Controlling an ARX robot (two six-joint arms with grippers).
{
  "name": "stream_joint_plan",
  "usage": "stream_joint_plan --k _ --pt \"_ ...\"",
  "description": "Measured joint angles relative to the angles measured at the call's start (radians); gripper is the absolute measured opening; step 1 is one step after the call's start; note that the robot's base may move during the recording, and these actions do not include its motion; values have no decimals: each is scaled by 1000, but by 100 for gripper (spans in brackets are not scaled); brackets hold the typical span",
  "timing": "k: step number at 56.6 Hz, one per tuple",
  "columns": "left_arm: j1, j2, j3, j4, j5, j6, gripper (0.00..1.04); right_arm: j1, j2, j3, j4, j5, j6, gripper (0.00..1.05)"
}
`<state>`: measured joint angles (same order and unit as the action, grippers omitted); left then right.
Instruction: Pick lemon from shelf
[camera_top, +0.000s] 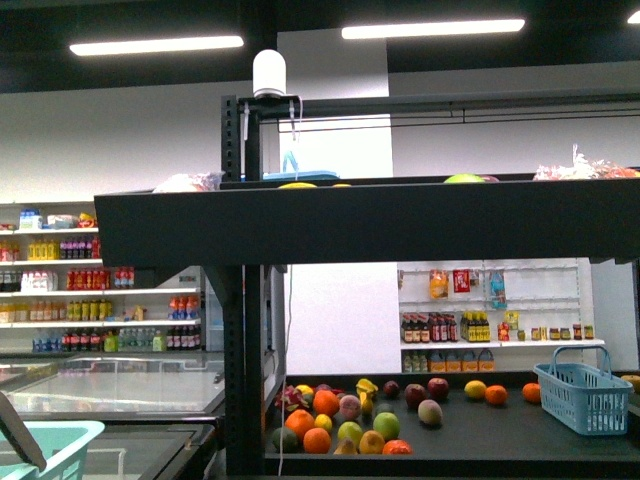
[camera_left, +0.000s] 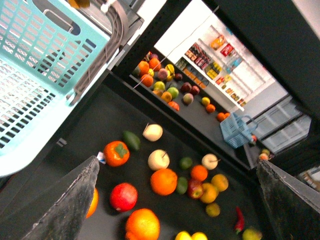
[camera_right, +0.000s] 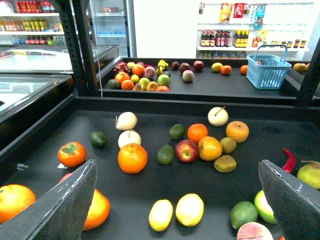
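Note:
Two yellow oval lemons (camera_right: 189, 209) (camera_right: 161, 215) lie side by side on the dark tray of the black shelf (camera_right: 220, 187). They sit just below the gap of my right gripper (camera_right: 176, 165), which hangs open above the tray with nothing between its fingers (camera_right: 70, 205). My left gripper (camera_left: 177, 161) is also open over the same tray, and the lemons (camera_left: 191, 236) show at the edge of its view. In the front view the tray lies out of sight below the bottom edge, and neither gripper shows there.
Around the lemons lie oranges (camera_right: 132, 158), a red apple (camera_right: 186, 150), a persimmon (camera_right: 71, 154), limes (camera_right: 243, 214) and a red chilli (camera_right: 288, 160). A blue basket (camera_right: 268, 70) stands on a farther fruit rack. Beside the left gripper is a teal basket (camera_left: 35, 70).

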<state>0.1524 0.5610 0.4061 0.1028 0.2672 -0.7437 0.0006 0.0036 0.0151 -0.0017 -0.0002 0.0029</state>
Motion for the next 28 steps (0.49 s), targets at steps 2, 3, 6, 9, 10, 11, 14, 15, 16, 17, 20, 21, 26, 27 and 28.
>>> stream_joint_plan --k 2,3,6,9,10,11,14,15,16,17,20,21,26,27,28 --pt "58 63 45 10 34 -39 97 0 0 0 0 0 0 97" --pt "87 94 67 12 47 -66 97 0 0 0 0 0 0 97" --pt "164 190 127 16 74 -125 97 0 0 0 0 0 0 97" --pt "228 286 177 16 79 -178 97 0 0 0 0 0 0 97" --pt "245 317 192 16 80 -195 97 0 0 0 0 0 0 97" --pt "254 331 199 16 80 -202 97 0 0 0 0 0 0 97" --pt "296 422 241 31 82 -242 97 0 0 0 0 0 0 97" --pt "308 451 255 37 82 -254 97 0 0 0 0 0 0 97" --pt "319 479 269 46 86 -267 97 0 0 0 0 0 0 97" --pt "328 507 283 58 90 -277 97 0 0 0 0 0 0 97" --pt "347 587 325 91 102 -312 97 0 0 0 0 0 0 97" --pt "351 612 339 102 104 -320 97 0 0 0 0 0 0 97" --pt "352 726 401 180 134 -374 97 0 0 0 0 0 0 97" --pt "350 747 412 196 138 -382 97 0 0 0 0 0 0 97" --pt "345 775 429 217 144 -399 97 0 0 0 0 0 0 97"
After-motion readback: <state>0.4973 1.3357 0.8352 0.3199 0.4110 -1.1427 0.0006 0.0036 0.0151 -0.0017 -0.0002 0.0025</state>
